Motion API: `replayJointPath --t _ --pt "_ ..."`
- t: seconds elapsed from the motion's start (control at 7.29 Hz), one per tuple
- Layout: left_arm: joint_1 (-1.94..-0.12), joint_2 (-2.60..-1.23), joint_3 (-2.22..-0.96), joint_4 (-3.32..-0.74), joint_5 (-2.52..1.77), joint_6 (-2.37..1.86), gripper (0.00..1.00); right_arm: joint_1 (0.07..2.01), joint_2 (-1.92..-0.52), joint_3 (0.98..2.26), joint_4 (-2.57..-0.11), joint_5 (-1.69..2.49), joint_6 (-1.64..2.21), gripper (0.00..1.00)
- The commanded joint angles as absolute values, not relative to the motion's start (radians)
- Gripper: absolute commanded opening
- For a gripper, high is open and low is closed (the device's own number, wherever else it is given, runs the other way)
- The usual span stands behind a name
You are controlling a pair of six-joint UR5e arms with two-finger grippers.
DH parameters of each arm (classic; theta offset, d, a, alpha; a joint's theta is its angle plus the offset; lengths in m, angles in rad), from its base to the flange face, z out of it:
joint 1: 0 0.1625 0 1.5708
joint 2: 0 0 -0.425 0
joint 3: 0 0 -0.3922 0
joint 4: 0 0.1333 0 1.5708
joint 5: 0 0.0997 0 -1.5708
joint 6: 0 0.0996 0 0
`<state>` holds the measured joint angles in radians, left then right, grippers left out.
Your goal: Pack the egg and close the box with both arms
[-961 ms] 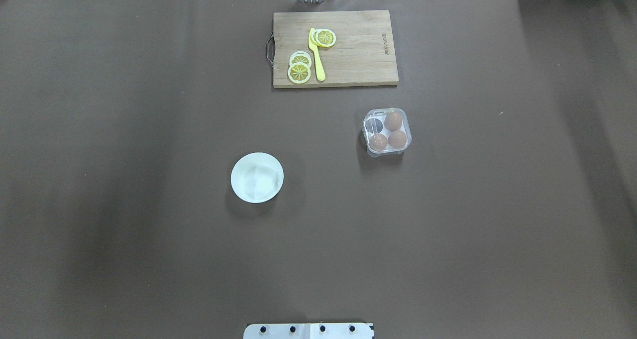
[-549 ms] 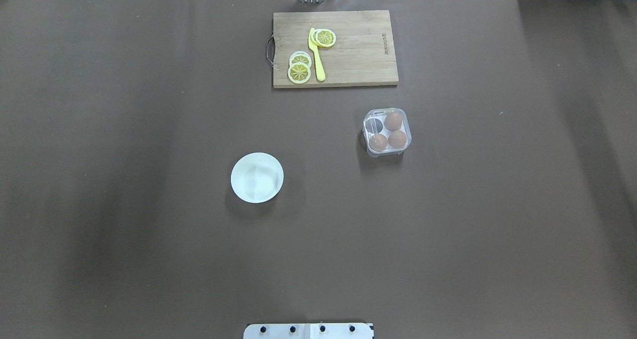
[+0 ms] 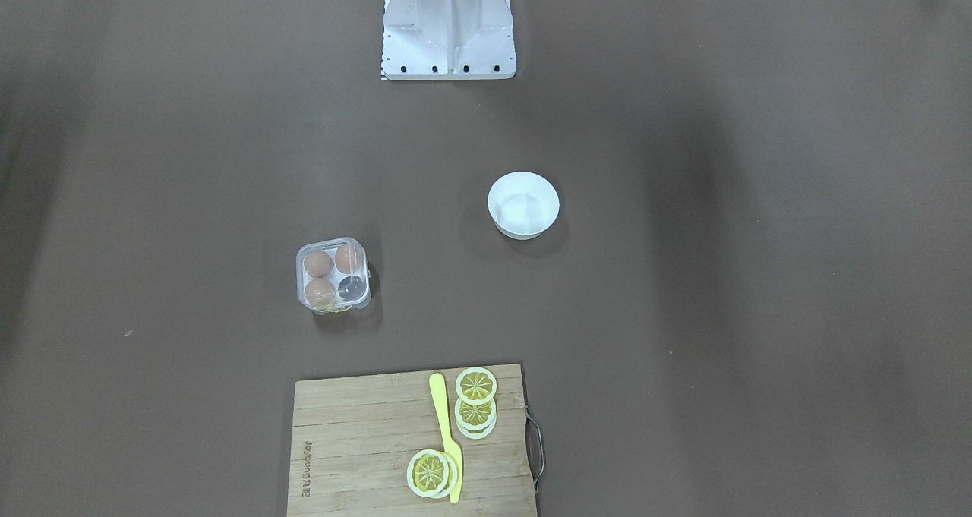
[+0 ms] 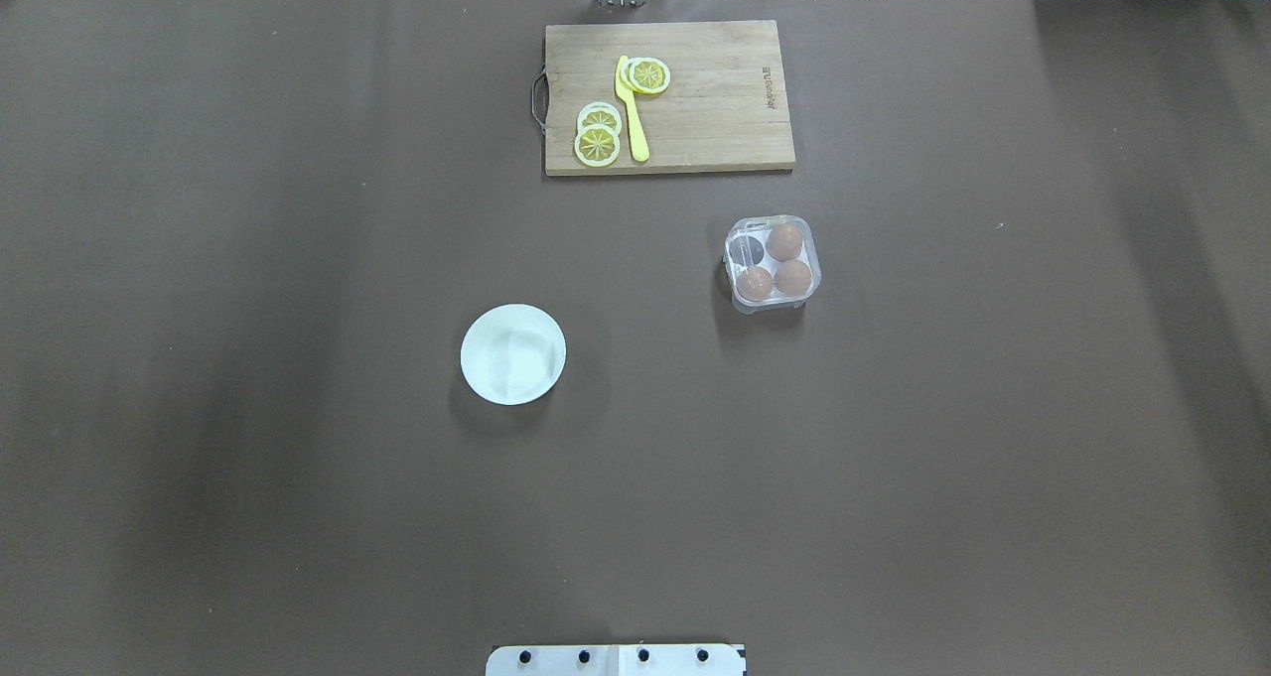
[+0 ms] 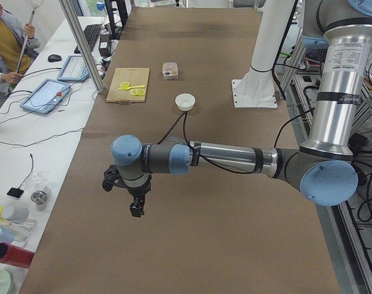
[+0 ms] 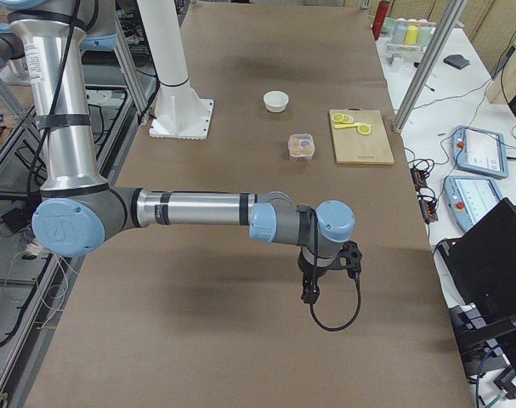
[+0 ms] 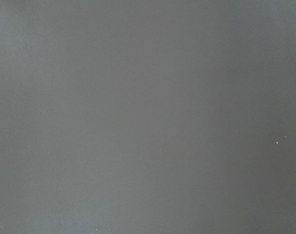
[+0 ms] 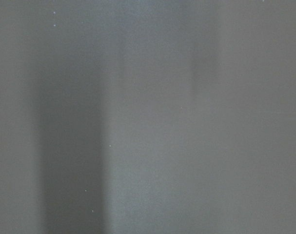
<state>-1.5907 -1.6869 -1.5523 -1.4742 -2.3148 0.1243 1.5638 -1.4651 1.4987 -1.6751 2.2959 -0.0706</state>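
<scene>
The clear box [image 4: 773, 262] stands right of the table's middle, and it also shows in the front view [image 3: 332, 275]. Its transparent lid seems to lie down over the cups. Three light-brown eggs sit in it; one egg [image 4: 784, 241] is at its far right. The far left cup [image 4: 750, 249] is empty. My left gripper [image 5: 136, 208] hangs over bare table far out to the left. My right gripper [image 6: 309, 293] hangs far out to the right. Both show only in the side views, so I cannot tell whether they are open or shut. Both wrist views show only brown table cover.
A white bowl [image 4: 512, 353] stands left of the box. A wooden cutting board [image 4: 695, 100] with lemon slices [image 4: 598, 144] and a yellow knife [image 4: 632, 110] lies at the far edge. The white mounting stand [image 3: 448, 27] is at the robot's side.
</scene>
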Motion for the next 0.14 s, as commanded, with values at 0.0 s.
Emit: replayJointPath --t 0.0 --pt "-1.591 -1.690 -1.552 -1.474 -2.315 0.123 0.98 1.565 -1.468 1.500 -1.675 2.250 -0.071 1.00"
